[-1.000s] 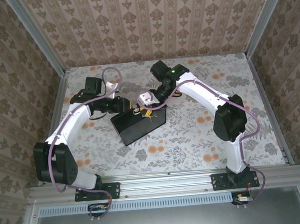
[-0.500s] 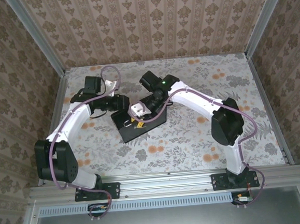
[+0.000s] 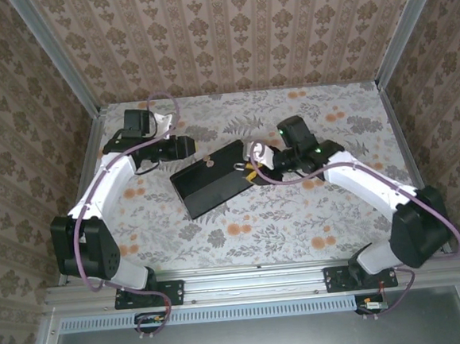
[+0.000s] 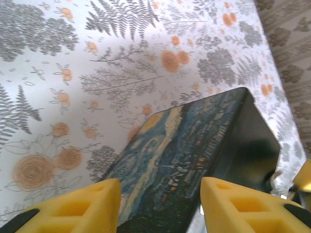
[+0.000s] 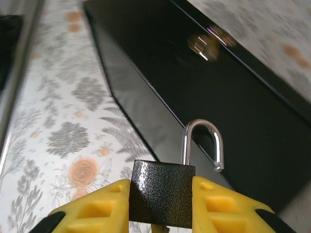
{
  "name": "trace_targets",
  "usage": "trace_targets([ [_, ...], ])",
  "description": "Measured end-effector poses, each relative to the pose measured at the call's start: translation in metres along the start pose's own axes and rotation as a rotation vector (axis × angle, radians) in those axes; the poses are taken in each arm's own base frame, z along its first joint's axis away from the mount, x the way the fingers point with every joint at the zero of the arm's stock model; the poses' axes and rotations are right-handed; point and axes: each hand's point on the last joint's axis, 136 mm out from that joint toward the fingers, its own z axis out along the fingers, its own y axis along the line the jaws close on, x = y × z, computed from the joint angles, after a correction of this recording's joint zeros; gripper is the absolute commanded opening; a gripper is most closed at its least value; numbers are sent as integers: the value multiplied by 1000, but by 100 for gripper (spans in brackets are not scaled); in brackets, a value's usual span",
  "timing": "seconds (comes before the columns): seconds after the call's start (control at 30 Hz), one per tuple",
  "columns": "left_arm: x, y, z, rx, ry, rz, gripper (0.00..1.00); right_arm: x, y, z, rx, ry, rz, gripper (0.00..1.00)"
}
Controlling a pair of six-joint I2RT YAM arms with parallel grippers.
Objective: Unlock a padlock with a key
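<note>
Pinching the padlock (image 5: 162,193), right gripper (image 5: 161,200) beside box (image 5: 243,111).

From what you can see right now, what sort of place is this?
Probably a robot test cell, not a home: wallpapered panels enclose a floral table, framed by aluminium rails.

The right claw (image 5: 162,196) pinches a small, blackish, speckled metal padlock (image 5: 163,187) by its sides, a yellow finger (image 5: 99,206) pressed against each one. The bright curved steel shackle (image 5: 201,138) stands upward, its left leg in the body and its right tip hanging free above it. Behind lies a long black box (image 5: 204,82) carrying a blurred shiny metal fitting (image 5: 206,43). The box rests on the grey-and-orange floral desk (image 5: 63,121).
</note>
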Motion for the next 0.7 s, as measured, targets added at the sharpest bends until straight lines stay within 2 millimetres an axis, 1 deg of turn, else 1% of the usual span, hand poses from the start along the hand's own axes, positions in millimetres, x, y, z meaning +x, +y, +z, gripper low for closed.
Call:
trace_targets([
  [0.07,1,5,1,-36,1,3,49,16,-13,-8,117,23,140,28],
  [0.17,1,13,1,-92,-1,4,50,35,-34,-22,304,12,336,29],
  [0.2,2,16,1,-111,0,2,50,47,-38,-25,356,21,408,29],
  [0.27,3,20,0,-141,3,1,50,79,-42,-24,433,65,536,28],
  [0.3,3,20,0,-150,4,1,50,99,-43,-22,470,102,600,28],
  [0.33,4,20,0,-159,9,3,50,117,-43,-21,502,140,658,28],
  [0.37,3,19,-1,-164,10,7,51,131,-42,-21,526,168,703,28],
  [0.4,2,16,-1,-167,8,15,50,146,-42,-20,550,195,756,30],
  [0.43,2,13,-1,-171,7,23,51,156,-42,-20,569,213,794,32],
  [0.5,0,8,-3,-175,4,40,51,172,-46,-22,608,238,865,39],
  [0.6,-1,0,-6,-184,2,65,51,186,-52,-23,647,264,942,50],
  [0.7,2,-4,-11,-187,8,72,52,196,-55,-20,660,284,990,53],
])
